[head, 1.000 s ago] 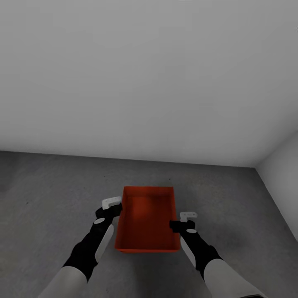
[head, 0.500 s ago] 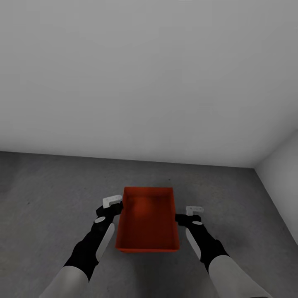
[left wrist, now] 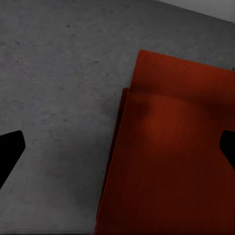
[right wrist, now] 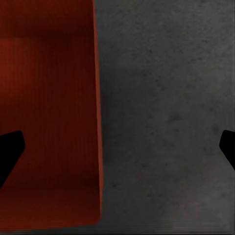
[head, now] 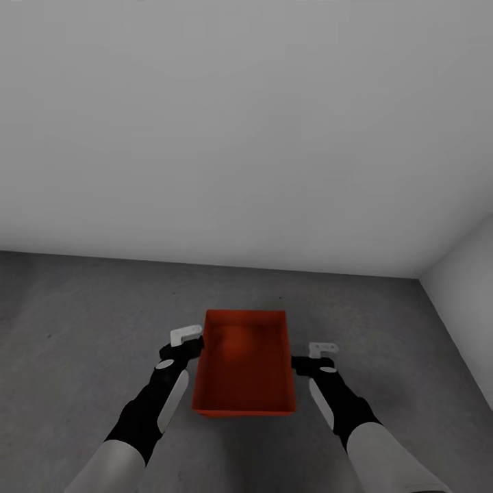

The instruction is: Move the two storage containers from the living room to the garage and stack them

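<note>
One orange-red storage container (head: 244,363) rests upright on the dark grey garage floor (head: 82,322), its open top empty. My left gripper (head: 185,340) hovers open at the container's left wall. In the left wrist view that wall (left wrist: 115,147) lies between the spread black fingertips (left wrist: 10,152), and a second, slightly offset edge shows low along the bin's side. My right gripper (head: 320,350) is open too, just off the right wall with a small gap. The right wrist view looks down on that wall (right wrist: 97,122) and bare concrete beside it. Neither gripper holds anything.
A plain white wall (head: 246,137) rises behind the container. A second white wall (head: 472,274) meets it in a corner at the right. Grey concrete spreads to the left and in front.
My right gripper has drawn away to the right from the container's right wall. The left gripper and the container have stayed where they were.
</note>
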You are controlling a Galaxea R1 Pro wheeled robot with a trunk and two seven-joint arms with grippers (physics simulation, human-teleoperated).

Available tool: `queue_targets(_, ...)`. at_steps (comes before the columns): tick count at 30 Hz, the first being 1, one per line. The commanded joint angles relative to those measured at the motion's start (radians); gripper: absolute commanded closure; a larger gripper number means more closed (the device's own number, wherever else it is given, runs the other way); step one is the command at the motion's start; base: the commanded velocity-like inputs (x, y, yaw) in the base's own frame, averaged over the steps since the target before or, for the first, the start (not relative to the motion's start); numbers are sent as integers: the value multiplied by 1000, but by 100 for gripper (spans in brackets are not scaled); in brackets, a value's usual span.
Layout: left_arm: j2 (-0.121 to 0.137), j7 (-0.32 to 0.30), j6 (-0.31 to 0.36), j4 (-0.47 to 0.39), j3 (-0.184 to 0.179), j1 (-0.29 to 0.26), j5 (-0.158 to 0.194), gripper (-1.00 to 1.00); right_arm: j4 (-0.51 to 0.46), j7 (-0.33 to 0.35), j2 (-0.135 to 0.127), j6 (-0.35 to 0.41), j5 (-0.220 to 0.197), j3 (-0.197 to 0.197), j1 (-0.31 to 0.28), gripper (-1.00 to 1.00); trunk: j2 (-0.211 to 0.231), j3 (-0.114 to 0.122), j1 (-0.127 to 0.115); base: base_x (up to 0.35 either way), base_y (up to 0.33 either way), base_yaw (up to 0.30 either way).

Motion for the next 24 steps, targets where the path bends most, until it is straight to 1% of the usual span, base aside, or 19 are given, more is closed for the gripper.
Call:
queue_targets(1, 1, 7, 6, -1, -2, 0, 11, -100, -2, -5, -2, 8, -3, 2, 0, -100, 6, 2, -4, 0, 0, 0)
queue_targets(4, 5, 4, 8, 7, 1, 0, 14, -100, -1, -4, -4, 9, -3, 1, 0, -100, 27, 12, -15, 0, 0, 0)
queue_targets(8, 16, 2, 9, 44, 6, 0, 15, -100, 1, -3, -10, 10, 0, 1, 0, -100, 55, 24, -31, 0, 0, 0)
queue_targets(12, 24, -1, 10, 70, 6, 0, 15, -100, 3, -2, -47, 10, 2, 2, 0, -100, 83, 37, -46, 0, 0, 0)
queue_targets(17, 26, -4, 10, 77, 5, 0, 14, -100, 19, -1, -76, 9, 3, 3, 0, -100, 118, 52, -65, 0, 0, 0)
queue_targets(19, 26, -5, 10, 81, 5, 0, 15, -100, 50, -1, -90, 8, 5, 5, 0, -100, 132, 59, -73, 0, 0, 0)
queue_targets(24, 24, -3, 17, 94, 5, 0, 16, -100, 91, -2, -100, -3, 4, 6, 0, -100, 167, 74, -92, 0, 0, 0)
